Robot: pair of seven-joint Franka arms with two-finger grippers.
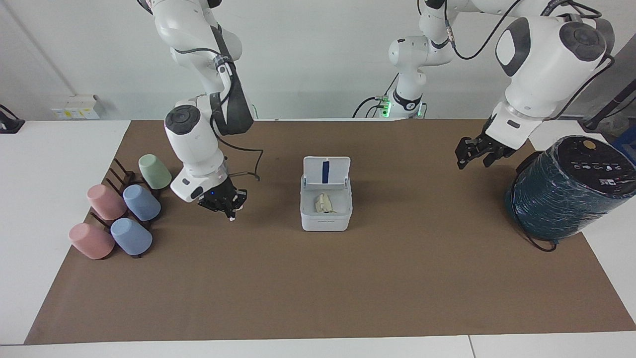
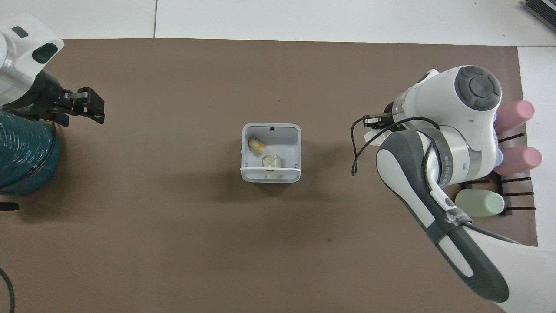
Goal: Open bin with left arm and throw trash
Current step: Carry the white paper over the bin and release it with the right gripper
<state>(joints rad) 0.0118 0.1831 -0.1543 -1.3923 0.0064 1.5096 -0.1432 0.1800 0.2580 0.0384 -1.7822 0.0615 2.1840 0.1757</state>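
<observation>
**Bin open, two wads inside**

Bin (image 1: 326, 206) mid-mat, lid (image 1: 326, 171) tipped up on the robots' side. Yellow-orange wad (image 2: 256, 145) and white wad (image 2: 272, 161) inside. Left gripper (image 1: 478, 151) raised over bare mat beside the teal cylinder (image 1: 569, 189), fingers apart, holding nothing. Right gripper (image 1: 222, 201) low over mat between bin and cups (image 1: 124, 211), clamped on a third white wad (image 2: 374, 136).
</observation>
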